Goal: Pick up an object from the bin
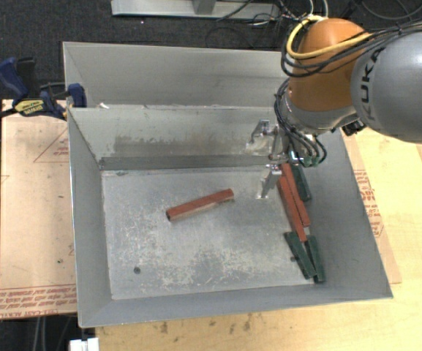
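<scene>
Camera view. Risk, as a judgement: the gripper (266, 159) hangs right of and above the lone red-brown flat bar, likely wood (200, 205). It is just beside the upper end of a long red strip (295, 203). That strip lies stacked with dark green strips (307, 254) on the grey metal bin's (196, 72) sloping wall, further right of the bar. Descending here could clip the stack's end or drag 2 pieces together.

Jaws: apart, nothing between them; contact with the red strip not clear. Lone bar lies untouched.

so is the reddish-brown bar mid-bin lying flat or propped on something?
Lying flat: the reddish-brown bar rests full length on the bin floor, touching no wall or other piece.
</scene>
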`<move>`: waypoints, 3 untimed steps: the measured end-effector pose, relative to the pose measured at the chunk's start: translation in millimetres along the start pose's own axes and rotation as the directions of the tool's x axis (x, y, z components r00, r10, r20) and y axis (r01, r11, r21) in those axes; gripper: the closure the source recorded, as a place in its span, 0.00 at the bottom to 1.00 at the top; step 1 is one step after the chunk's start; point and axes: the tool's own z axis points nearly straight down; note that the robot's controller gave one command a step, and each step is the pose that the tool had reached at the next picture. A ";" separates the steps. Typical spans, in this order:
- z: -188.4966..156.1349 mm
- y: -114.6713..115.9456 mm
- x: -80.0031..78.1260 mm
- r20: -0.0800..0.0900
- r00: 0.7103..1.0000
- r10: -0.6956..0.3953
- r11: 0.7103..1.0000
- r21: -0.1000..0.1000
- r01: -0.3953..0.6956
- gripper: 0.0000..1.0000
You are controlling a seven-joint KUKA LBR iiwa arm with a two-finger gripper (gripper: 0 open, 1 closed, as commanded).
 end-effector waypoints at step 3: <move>88.5 65.5 -1.9 0.018 0.984 -0.175 0.985 0.005 0.175 1.00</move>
